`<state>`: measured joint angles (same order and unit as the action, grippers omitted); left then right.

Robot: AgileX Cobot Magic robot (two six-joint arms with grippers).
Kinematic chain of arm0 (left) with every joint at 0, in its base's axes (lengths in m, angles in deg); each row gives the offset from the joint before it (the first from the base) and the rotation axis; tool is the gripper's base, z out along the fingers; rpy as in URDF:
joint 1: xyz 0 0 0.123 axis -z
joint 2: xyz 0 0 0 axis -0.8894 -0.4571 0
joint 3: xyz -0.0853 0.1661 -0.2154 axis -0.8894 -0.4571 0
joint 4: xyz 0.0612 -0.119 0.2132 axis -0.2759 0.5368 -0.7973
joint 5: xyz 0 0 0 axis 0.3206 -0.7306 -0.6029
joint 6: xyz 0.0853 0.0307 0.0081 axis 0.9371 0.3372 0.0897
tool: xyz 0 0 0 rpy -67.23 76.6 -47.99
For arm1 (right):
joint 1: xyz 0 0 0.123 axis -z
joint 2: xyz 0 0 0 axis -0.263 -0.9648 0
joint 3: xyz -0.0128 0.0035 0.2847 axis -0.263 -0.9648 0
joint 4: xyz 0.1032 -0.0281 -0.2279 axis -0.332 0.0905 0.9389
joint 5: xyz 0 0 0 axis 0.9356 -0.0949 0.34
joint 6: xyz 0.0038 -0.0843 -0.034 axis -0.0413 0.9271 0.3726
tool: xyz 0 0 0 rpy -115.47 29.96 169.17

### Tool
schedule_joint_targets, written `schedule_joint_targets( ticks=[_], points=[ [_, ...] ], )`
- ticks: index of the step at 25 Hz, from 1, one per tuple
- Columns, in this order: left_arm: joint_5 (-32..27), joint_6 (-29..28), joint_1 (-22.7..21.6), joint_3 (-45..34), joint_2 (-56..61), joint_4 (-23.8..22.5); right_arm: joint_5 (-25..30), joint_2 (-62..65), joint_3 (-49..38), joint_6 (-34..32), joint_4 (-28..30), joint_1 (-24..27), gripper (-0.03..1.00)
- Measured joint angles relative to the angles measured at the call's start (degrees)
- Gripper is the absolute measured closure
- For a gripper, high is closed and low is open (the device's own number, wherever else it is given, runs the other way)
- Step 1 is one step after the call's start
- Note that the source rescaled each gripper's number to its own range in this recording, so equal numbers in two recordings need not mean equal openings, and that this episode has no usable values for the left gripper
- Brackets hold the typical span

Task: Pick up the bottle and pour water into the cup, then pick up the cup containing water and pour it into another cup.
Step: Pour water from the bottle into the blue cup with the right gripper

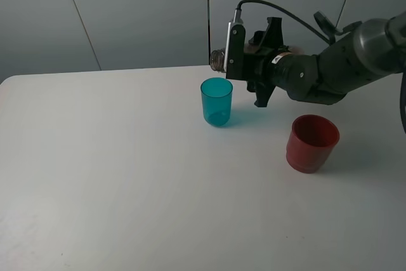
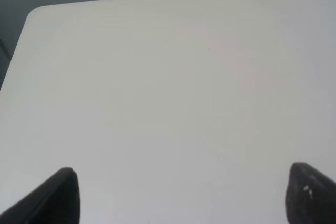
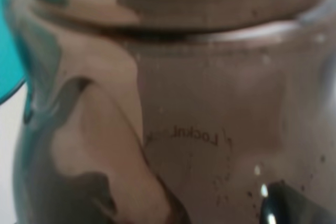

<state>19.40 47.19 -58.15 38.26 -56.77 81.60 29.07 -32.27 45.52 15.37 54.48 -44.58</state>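
Pouring stage, seen from the high camera and both wrists. The bottle (image 1: pixel 218 60) lies tipped near horizontal in the air, clamped across its body by the right gripper (image 1: pixel 266 61). Its open mouth hangs just above and behind the rim of the teal cup (image 1: pixel 216 101). The teal cup stands upright on the worktop (image 1: pixel 127 176), and the red cup (image 1: pixel 312 143) stands upright well apart, nearer the right arm. No stream can be made out at the mouth, and the water level in the teal cup cannot be told.

The left gripper (image 2: pixel 181 195) hangs over bare worktop with its jaws spread wide, holding nothing.

Handling, as a judgement:
- **Bottle:** it looks like stiff, smooth, translucent plastic, light when near empty. Its weight probably shifts as water runs toward the neck. A hold across the wide body, as shown, suits it better than one on the narrow neck. The glossy wall may slip if the clamp slackens.
- **Teal cup:** it appears thin-walled, light and easily tipped. A grip across its mid-height sides seems best, with modest force so the wall does not flex and spill.

Writing: the right wrist view shows embossed lettering (image 3: pixel 184 134) on the bottle wall. "Lock" can be read, and the rest is too blurred. No other labels are visible.
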Motion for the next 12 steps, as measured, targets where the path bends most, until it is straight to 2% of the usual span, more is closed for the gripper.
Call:
schedule_joint_targets(
  ticks=[9, 12],
  points=[
    [0.0, 0.0, 0.0, 0.0, 0.0, 0.0, -3.0, -2.0, 0.4, 10.8, -1.6, 0.0, 0.94],
    [0.0, 0.0, 0.0, 0.0, 0.0, 0.0, -4.3, -2.0, 0.4, 12.3, -1.9, 0.0, 0.94]
  ],
)
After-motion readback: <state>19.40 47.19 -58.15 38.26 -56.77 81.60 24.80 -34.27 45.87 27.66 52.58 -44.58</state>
